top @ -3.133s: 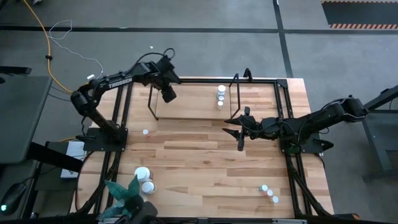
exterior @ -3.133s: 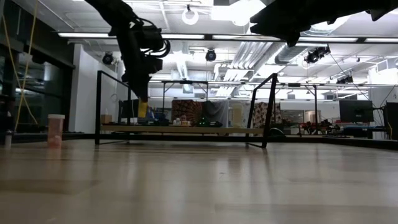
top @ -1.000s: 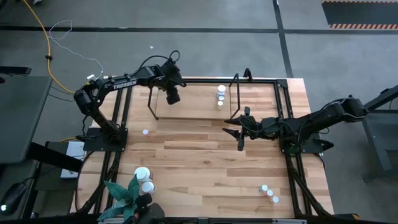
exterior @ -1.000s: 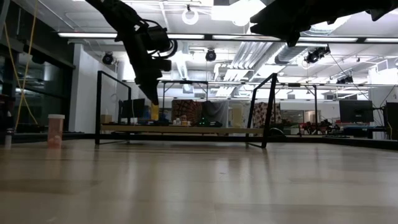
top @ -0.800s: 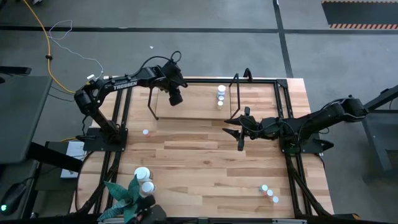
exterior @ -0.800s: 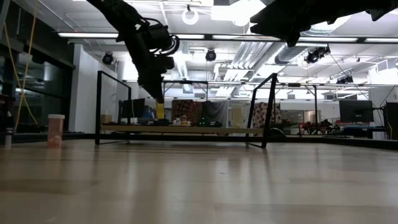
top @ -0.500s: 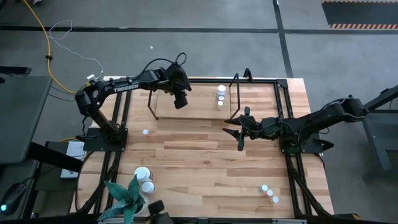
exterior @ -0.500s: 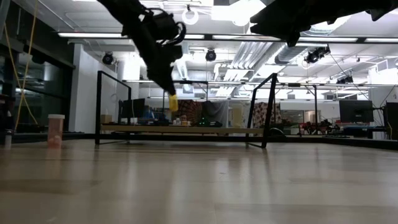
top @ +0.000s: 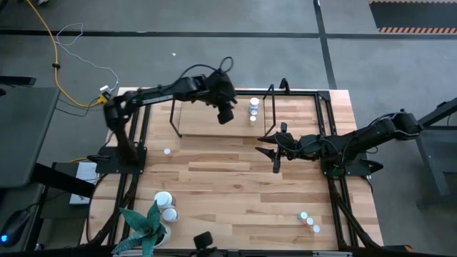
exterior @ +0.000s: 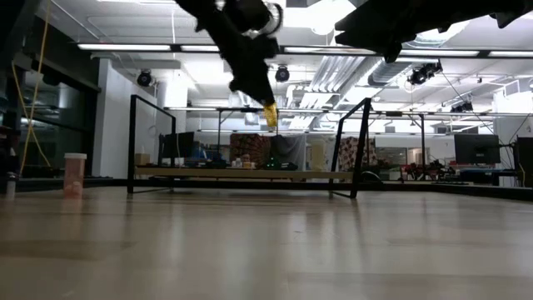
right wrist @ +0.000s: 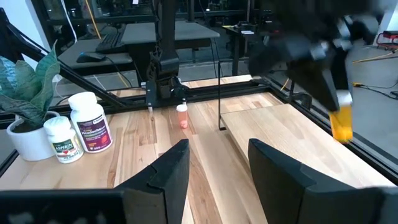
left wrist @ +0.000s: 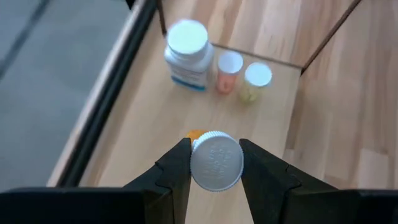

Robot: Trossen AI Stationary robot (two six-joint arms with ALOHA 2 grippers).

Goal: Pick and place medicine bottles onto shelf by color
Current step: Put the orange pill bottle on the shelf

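Your left gripper hangs above the shelf, its fingers pinching a small yellow bottle by its white cap. In the low view that bottle dangles well clear of the shelf board. Near the shelf's far right end, three bottles already stand in a close row: a larger white one, an orange one and a yellowish one.

The main risk, as I judge it, is setting down too close to that row: the fingers flank the bottle widely and could knock a neighbour over. Letting go while high would likely tip the bottle, since it is narrow. The black hoop at that end of the shelf could also catch the wrist.

Your right gripper waits just beside the shelf's right end, fingers spread and holding nothing.

The shelf sits on a light plank tabletop; more bottles and a potted plant stand well away from it. Beyond lies an open workshop with ceiling lights and desks.
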